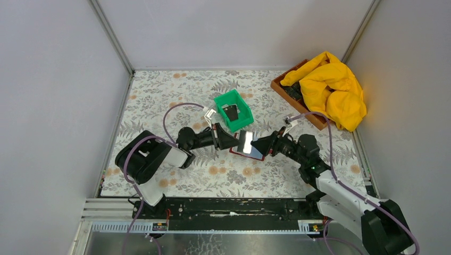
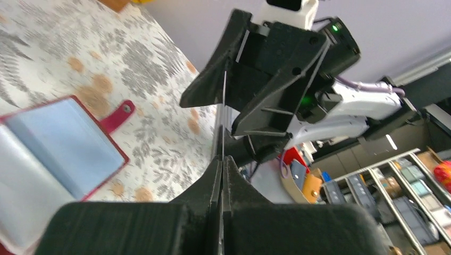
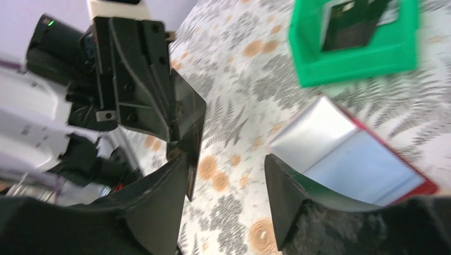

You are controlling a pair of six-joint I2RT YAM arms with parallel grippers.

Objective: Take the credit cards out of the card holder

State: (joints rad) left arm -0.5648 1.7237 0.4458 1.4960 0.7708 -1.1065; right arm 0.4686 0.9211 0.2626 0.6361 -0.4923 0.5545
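Left gripper (image 3: 169,130) pinches a credit card (image 3: 190,119) (face unreadable); card holder (image 2: 74,151) partly cropped.

1. The left arm (image 1: 154,159) and the right arm (image 1: 340,191) have the same build: white shells near the base and black joints further out.
2. A thin purple cable (image 1: 171,112) runs in loops along each arm.
3. The left gripper (image 1: 236,141) and the right gripper (image 1: 255,144) are matte black.
4. Their fingers (image 3: 154,212) are wedge-shaped, with thin ribs and small round screw holes on the sides.
5. A small green light (image 2: 335,26) shines on the black wrist housing.
6. A white camera block (image 1: 210,113) sits on each wrist.
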